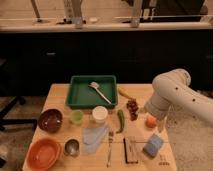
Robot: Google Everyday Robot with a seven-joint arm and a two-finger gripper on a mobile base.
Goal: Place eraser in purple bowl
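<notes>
Lying flat near the front edge of the pale wooden table [55, 97]: the long, narrow dark eraser block [130, 149], nothing holding it.

Front row, left to right: large orange bowl [44, 154], small metal cup [72, 147], pale blue cloth [95, 136], fork [109, 147], then the eraser, with a squarer blue-grey block [153, 145] just beside it on the right. Next row back: round dark purple bowl [50, 120] at the left, well apart from the eraser; green cup [76, 117]; white cup [100, 114]; green pepper [120, 120]; small orange fruit [150, 121]. The white arm's gripper [160, 125] hangs at the right side, just beside the orange fruit; open or closed, cannot tell from here. Further back: dark red grapes [132, 108], yellow banana [125, 93], green rectangular tray [80, 100] holding a pale spoon [100, 91].
</notes>
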